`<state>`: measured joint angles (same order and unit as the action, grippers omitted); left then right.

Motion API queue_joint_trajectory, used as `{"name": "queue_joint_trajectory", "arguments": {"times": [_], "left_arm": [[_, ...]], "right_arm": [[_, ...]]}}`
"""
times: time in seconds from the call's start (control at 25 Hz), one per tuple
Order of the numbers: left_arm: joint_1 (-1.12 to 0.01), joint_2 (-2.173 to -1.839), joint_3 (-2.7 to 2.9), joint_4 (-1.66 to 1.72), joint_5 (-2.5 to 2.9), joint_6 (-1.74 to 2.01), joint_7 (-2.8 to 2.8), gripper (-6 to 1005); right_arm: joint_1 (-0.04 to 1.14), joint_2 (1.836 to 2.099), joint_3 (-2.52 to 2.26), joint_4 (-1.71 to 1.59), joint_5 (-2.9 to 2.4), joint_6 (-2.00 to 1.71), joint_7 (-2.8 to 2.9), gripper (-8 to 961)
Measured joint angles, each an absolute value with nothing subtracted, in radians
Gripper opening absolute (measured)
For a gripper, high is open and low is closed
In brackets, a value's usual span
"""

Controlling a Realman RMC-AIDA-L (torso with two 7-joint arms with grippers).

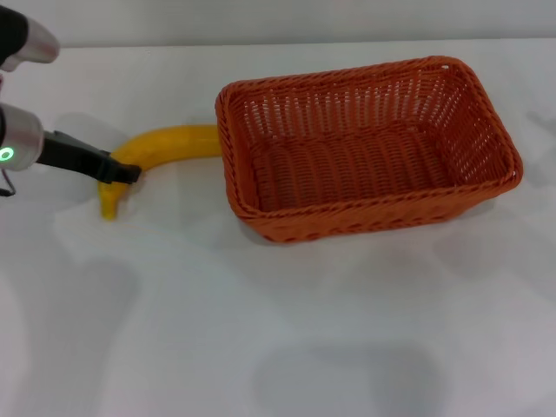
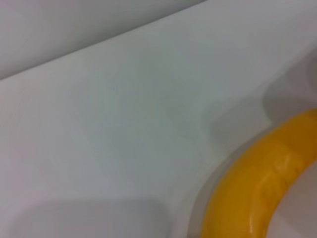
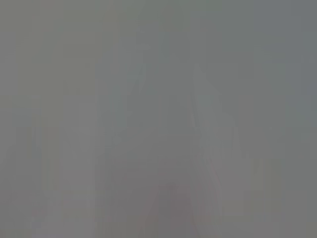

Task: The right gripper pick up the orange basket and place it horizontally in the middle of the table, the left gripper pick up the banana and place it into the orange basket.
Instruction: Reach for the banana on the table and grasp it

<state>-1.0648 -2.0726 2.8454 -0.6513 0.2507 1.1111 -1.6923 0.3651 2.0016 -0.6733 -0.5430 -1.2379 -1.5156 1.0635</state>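
Observation:
The orange basket (image 1: 365,143) stands upright on the white table (image 1: 261,330), long side across, right of centre and empty. The yellow banana (image 1: 161,148) lies flat to its left, one end touching the basket's left rim and the other pointing toward the near side. My left gripper (image 1: 117,168) reaches in from the left edge, its black end lying across the banana's bend. In the left wrist view the banana (image 2: 257,188) fills the corner, very close. The right gripper is out of view; its wrist view shows only a grey blur.
The left arm's silver segment with its green light (image 1: 7,155) sits at the far left edge. Bare white tabletop spreads in front of the basket and the banana. The table's far edge (image 1: 287,42) runs just behind the basket.

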Motion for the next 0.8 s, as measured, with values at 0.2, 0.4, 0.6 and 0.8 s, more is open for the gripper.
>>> {"name": "queue_joint_trajectory", "arguments": {"times": [0.2, 0.4, 0.6, 0.8], "left_arm": [[-1.036, -2.075, 2.846, -0.678, 0.204, 1.112, -1.694, 489], [-1.008, -2.078, 2.846, -0.729, 0.113, 1.119, -1.689, 484], [-1.006, -2.079, 2.845, -0.759, 0.073, 1.119, -1.685, 485], [-1.007, -2.079, 2.845, -0.795, 0.014, 1.120, -1.670, 485]], "right_arm": [[0.364, 2.002, -0.671, -0.543, -1.238, -1.516, 1.064, 857], [0.364, 1.999, -0.672, -0.545, -1.238, -1.514, 1.063, 857], [0.368, 1.998, -0.674, -0.546, -1.238, -1.506, 1.063, 857], [0.371, 1.998, -0.674, -0.546, -1.238, -1.484, 1.063, 857]]}}
